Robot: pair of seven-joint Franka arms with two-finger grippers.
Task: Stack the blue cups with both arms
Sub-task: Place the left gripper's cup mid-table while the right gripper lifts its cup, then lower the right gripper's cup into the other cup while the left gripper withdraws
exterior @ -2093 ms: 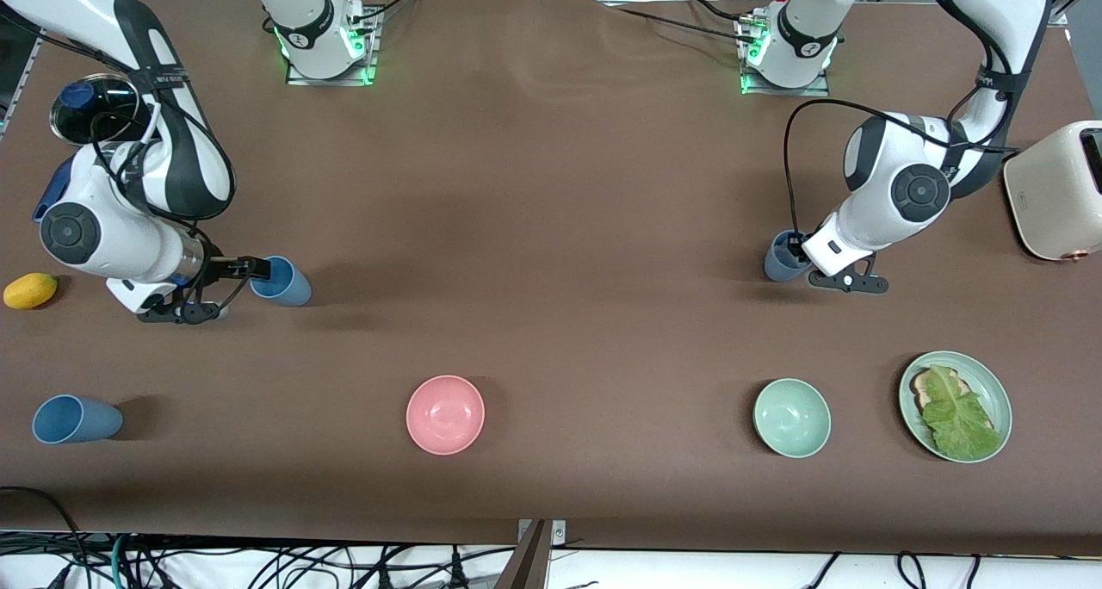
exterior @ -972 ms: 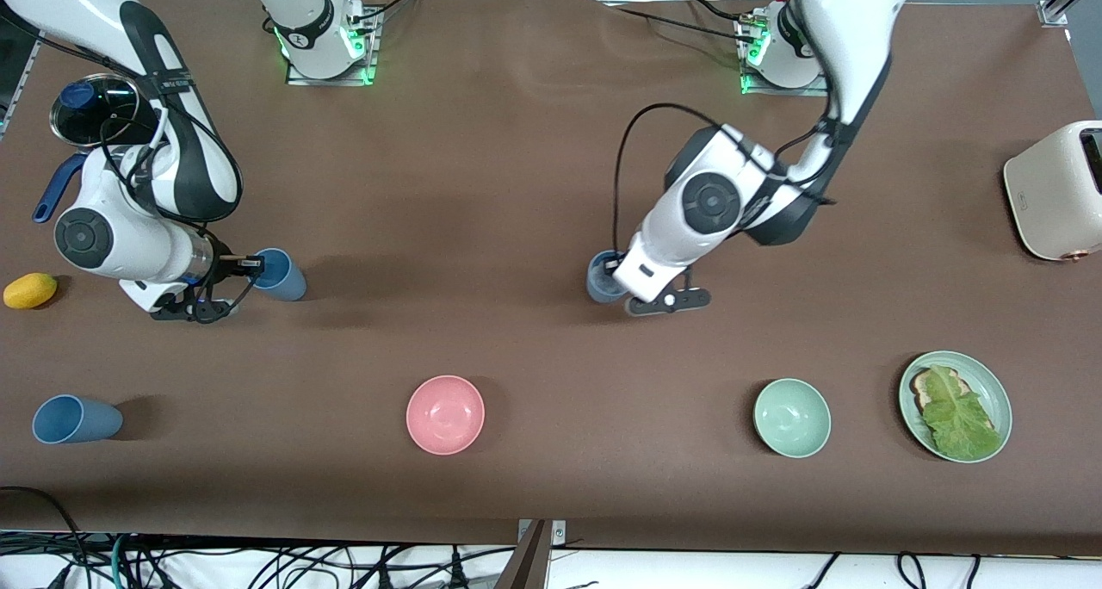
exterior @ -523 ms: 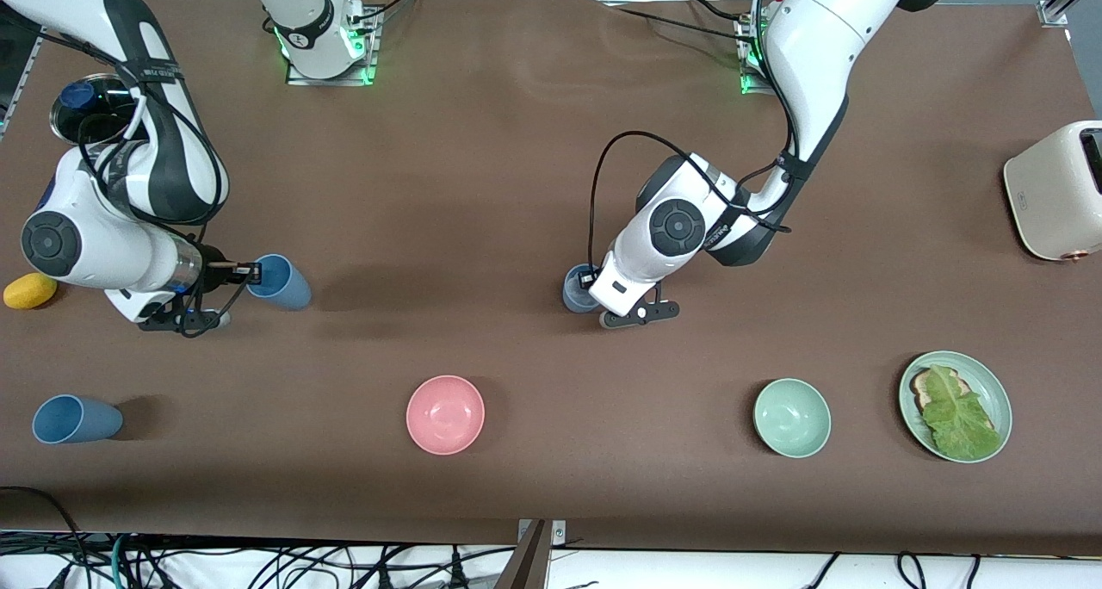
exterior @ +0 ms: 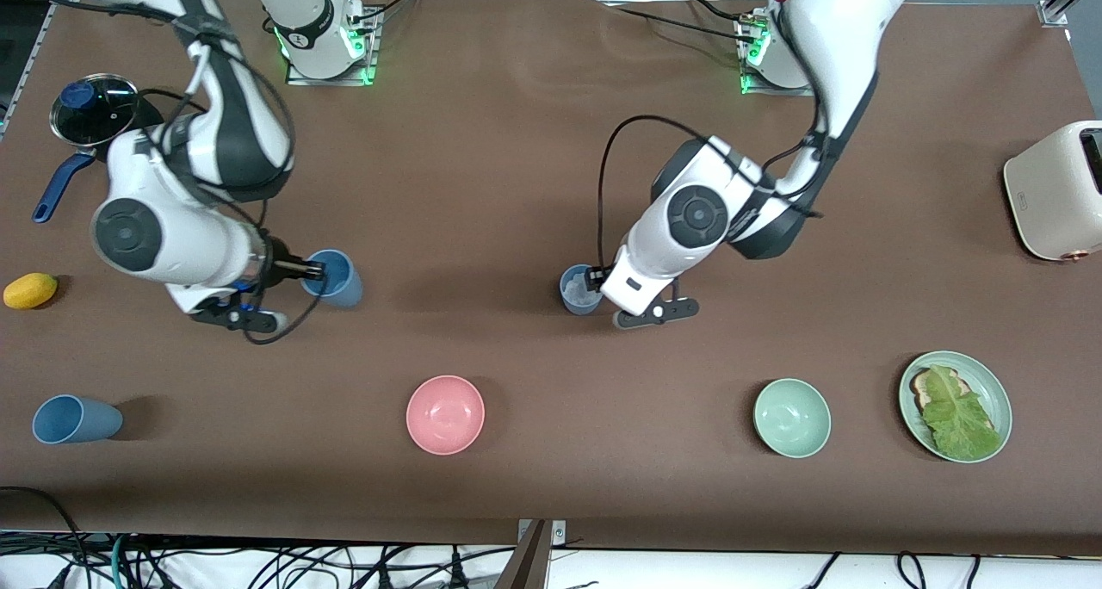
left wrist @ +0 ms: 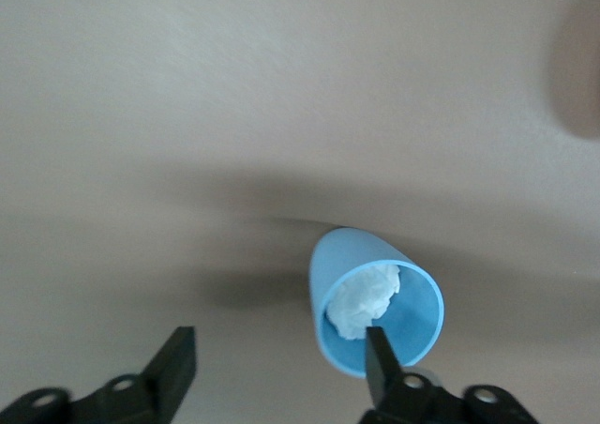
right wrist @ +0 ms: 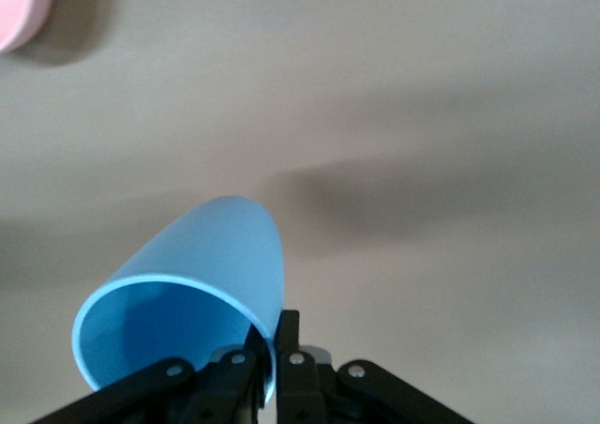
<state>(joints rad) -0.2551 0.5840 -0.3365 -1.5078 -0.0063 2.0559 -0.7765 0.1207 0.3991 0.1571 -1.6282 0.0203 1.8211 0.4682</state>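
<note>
I am looking down on a brown table [exterior: 516, 141] with both arm bases glowing green along its top edge and a tangle of cables below its near edge. A cream toaster [exterior: 1055, 189] is sitting at the left arm's end; a lidded pot [exterior: 90, 107] with a blue handle and a yellow lemon [exterior: 30, 290] are lying at the right arm's end. Along the near side, a pink bowl [exterior: 445, 414] and a green bowl [exterior: 792, 418] are standing empty, and a green plate [exterior: 999, 391] is carrying toast under a lettuce leaf. A spare blue cup [exterior: 73, 419] is standing upright nearer the camera than the lemon.

The slate-blue cup [exterior: 579, 290] is standing mid-table with something white inside, possibly crumpled paper; the wrist view is soft. The left gripper [left wrist: 277, 368] is hanging just beside it, fingers [left wrist: 175, 363] spread wide, one finger at the rim and gripping nothing.

The right gripper [exterior: 312, 270] is over the table toward its own end, fingers pinched on the rim of the brighter blue cup [exterior: 334, 279], which is tilting, empty, in its grasp
</note>
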